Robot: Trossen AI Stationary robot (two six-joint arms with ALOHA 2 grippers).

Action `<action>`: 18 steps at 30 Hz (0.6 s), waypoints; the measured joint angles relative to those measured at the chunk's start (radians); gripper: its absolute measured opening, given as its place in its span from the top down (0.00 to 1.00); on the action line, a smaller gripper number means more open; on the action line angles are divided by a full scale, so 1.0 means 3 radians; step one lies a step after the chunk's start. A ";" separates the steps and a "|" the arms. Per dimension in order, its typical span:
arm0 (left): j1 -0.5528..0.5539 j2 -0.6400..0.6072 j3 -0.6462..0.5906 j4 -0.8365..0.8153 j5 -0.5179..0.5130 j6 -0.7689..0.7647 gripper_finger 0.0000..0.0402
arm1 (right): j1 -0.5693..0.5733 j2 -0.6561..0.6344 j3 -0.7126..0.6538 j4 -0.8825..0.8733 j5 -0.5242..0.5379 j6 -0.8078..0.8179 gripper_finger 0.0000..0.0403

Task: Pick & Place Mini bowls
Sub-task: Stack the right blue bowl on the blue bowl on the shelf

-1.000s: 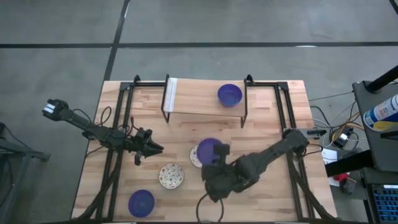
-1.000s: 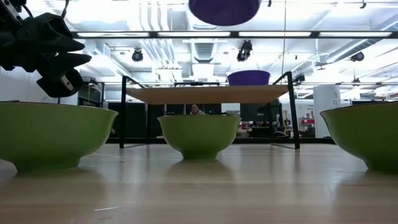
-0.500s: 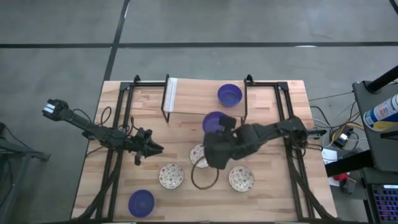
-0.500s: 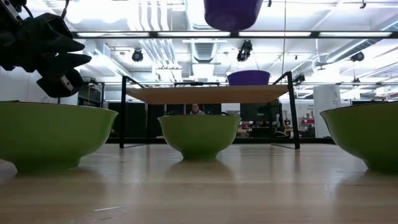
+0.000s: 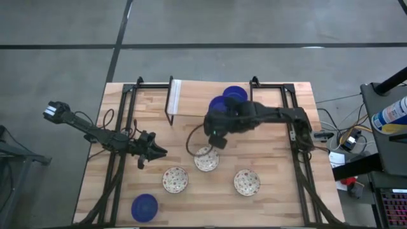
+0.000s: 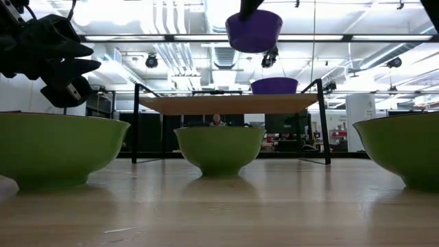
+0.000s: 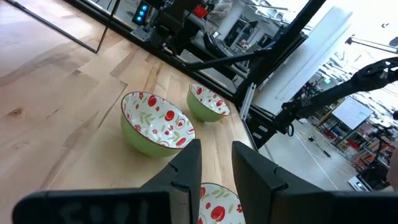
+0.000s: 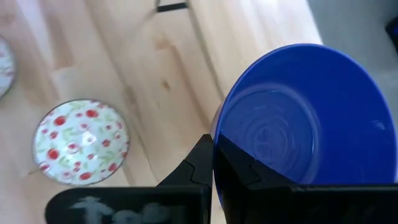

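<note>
Aloft, blue bowl (image 6: 254, 31) mouth-up, seemingly near level, rim pinched in right claw (image 8: 214, 167).

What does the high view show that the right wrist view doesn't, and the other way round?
Only the high view shows the waiting left pincer, the blue bowl on the shelf, another blue bowl at the table's near left, and three patterned bowls. Only the right wrist view shows the rings inside the held bowl and the shut right pincer on its rim. Both show that bowl and the middle patterned bowl.
</note>
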 joint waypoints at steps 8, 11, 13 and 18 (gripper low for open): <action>0.0000 0.0000 0.0000 0.0000 0.0000 -0.0026 0.79 | -0.0362 -0.0099 -0.0001 0.0000 -0.0023 0.0022 0.98; 0.0000 0.0000 -0.0001 0.0000 0.0000 -0.0026 0.79 | -0.0504 -0.0142 -0.0001 0.0000 -0.0117 0.0077 0.98; -0.0001 0.0000 -0.0001 0.0001 0.0000 -0.0026 0.79 | -0.0585 -0.0164 -0.0004 0.0001 -0.0150 0.0116 0.98; 0.0000 0.0000 -0.0001 0.0000 0.0000 -0.0026 0.79 | -0.0736 -0.0145 -0.0008 0.0002 -0.0176 0.0145 0.98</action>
